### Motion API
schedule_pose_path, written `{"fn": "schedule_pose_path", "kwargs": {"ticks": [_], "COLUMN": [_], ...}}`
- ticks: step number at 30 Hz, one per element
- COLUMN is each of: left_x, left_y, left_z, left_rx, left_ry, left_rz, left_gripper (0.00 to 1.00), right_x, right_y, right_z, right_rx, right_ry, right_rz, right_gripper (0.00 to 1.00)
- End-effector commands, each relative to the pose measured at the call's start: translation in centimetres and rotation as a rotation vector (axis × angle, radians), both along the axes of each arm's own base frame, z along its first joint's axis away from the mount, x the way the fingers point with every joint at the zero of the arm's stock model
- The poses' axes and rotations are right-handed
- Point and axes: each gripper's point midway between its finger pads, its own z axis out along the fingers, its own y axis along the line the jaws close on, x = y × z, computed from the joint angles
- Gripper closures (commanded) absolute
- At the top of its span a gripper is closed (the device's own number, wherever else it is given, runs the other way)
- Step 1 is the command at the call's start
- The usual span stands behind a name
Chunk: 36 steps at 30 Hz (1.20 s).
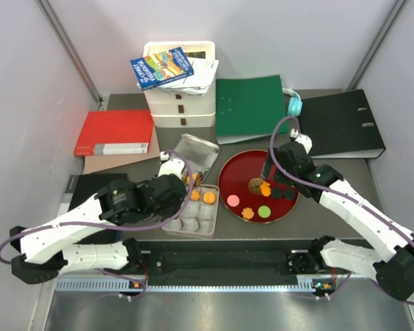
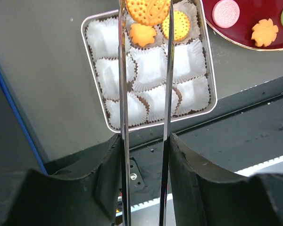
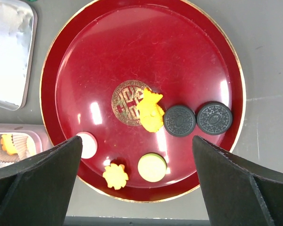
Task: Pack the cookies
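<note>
Left gripper [image 2: 145,19] pinches a round orange cookie [image 2: 148,8] by its edges, high above the tin [image 2: 92,28], over the row holding two orange cookies [image 2: 142,35]. Other cookies [image 3: 179,120] lie on the red plate [image 3: 188,37] beside the tin, with the right gripper [image 3: 137,141] spread wide above them. Likely light, stiff and crumbly, so pinch rims gently.

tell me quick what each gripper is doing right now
left gripper: shut on an orange round cookie, over the tin
right gripper: open, holding nothing, above the red plate
</note>
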Motion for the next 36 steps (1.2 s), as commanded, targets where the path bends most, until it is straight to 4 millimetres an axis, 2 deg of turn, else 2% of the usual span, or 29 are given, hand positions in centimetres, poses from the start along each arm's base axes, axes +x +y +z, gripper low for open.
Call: {"fn": "schedule_pose_path", "kwargs": {"ticks": [1, 9, 28, 36], "left_x": [-0.9, -2.8, -3.6, -2.9], "left_y": [0.9, 0.7, 1.1, 1.1], "left_z": [-1.0, -3.7, -4.9, -4.2], "left_rx": [-0.041, -0.1, -0.098, -0.088], "left_ry": [0.037, 0.136, 0.169, 0.133], "left_rz": [0.074, 0.082, 0.068, 0.068], "left_gripper": [0.55, 0.55, 0.53, 0.45], "right_x": [1.3, 0.9, 0.5, 0.5], "right_y": [1.6, 1.3, 1.1, 1.1], "right_z": [3.0, 2.5, 2.1, 2.1], "right_rx": [0.054, 0.049, 0.052, 0.053], "right_ry": [-0.08, -0.071, -0.062, -0.064], "right_rz": [0.039, 0.04, 0.03, 0.028], "right_gripper": [0.01, 0.01, 0.01, 0.01]}}
